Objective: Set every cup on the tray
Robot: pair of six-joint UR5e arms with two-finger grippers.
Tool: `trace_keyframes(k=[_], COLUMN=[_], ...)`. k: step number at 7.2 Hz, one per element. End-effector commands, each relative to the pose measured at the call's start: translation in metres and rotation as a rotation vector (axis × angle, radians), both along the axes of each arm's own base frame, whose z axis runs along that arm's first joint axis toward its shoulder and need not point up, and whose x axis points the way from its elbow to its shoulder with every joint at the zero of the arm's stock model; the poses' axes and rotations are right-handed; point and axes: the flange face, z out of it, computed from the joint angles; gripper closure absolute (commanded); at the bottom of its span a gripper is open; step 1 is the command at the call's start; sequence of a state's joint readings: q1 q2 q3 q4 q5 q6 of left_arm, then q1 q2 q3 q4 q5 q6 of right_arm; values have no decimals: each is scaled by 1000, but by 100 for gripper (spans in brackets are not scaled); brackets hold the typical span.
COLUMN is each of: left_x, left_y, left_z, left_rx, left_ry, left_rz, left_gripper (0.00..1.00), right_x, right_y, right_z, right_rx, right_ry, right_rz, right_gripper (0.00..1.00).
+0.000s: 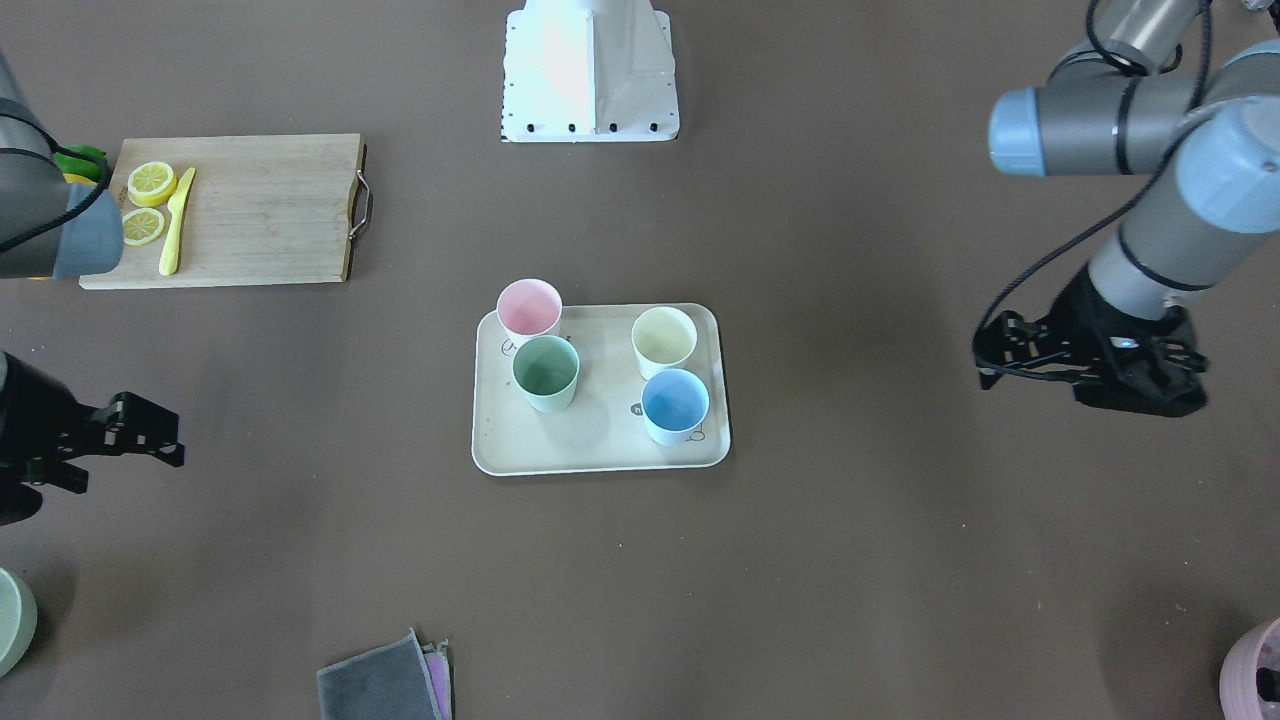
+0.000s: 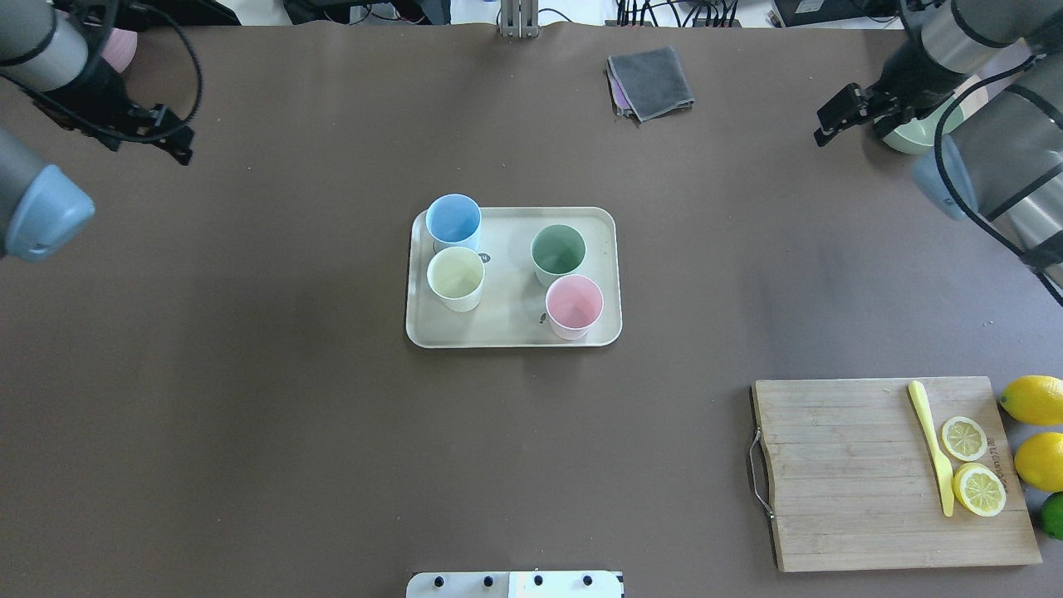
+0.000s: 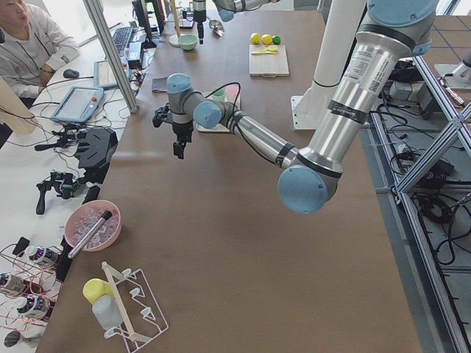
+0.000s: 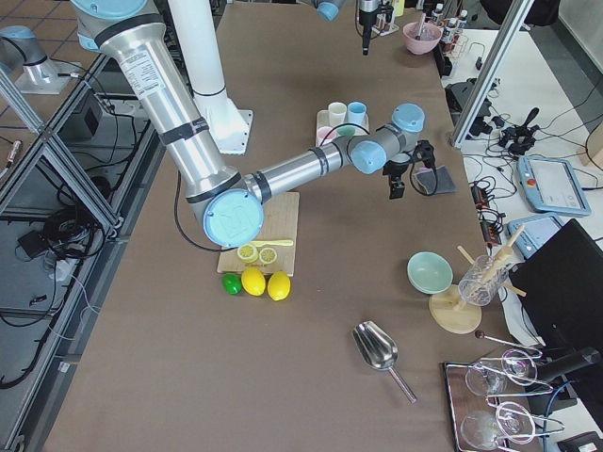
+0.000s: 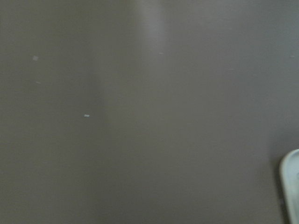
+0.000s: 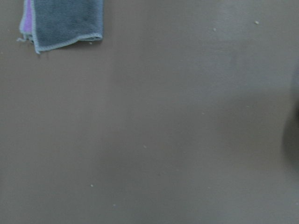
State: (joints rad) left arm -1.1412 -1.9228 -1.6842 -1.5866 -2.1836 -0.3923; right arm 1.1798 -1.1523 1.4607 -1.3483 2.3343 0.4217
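Observation:
The cream tray [image 1: 600, 445] [image 2: 498, 330] lies in the middle of the table. On it stand a pink cup [image 1: 529, 307] [image 2: 574, 301], a green cup [image 1: 546, 367] [image 2: 558, 248], a pale yellow cup [image 1: 664, 336] [image 2: 455, 273] and a blue cup [image 1: 675, 400] [image 2: 453, 218], all upright. My left gripper [image 1: 990, 350] [image 2: 176, 134] is open and empty, well off to the tray's side. My right gripper [image 1: 172, 435] [image 2: 833, 116] is open and empty on the other side. The left wrist view shows only a tray corner [image 5: 292, 186].
A wooden cutting board [image 1: 260, 210] [image 2: 847, 473] holds lemon slices and a yellow knife, with whole lemons [image 2: 1034, 399] beside it. A folded grey cloth [image 1: 385, 685] [image 2: 652, 79] [image 6: 65, 21], a green bowl [image 1: 10, 620] [image 2: 913, 137] and a pink bowl [image 1: 1255, 675] sit at the far edge.

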Motion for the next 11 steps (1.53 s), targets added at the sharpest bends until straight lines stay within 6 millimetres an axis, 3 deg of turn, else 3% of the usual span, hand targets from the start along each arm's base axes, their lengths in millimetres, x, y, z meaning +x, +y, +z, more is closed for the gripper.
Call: trace_keyframes(k=[1,2,3,4,5,6,8,11], left_x=[-119,-141,-149,-150,-151,-151,-152,-155], left_y=[35,57,76,77,84,84,92,90], left_z=[108,142,164,170,176,174,192,185], left_rx=[-12,-36,-37,-41,-64,-72,-113,-160], left_ry=[-28,-43,-47,-52,-52,-48,-49,-35], left_rz=[37,41,28,24,9,-5,-6,-77], left_gripper=[2,2,2,2,2,2,2,2], right_x=[90,111,131,151,160,163,171,171], right_y=[21,36,45,57,60,61,61,62], right_z=[80,110,126,143,147,151,156,159], right_rx=[35,34,34,17,13,-4,8,9], right_ry=[34,50,58,65,67,77,129,133], right_rz=[-24,-36,-29,-11,3,18,35,31], right_gripper=[0,0,0,0,0,0,0,0])
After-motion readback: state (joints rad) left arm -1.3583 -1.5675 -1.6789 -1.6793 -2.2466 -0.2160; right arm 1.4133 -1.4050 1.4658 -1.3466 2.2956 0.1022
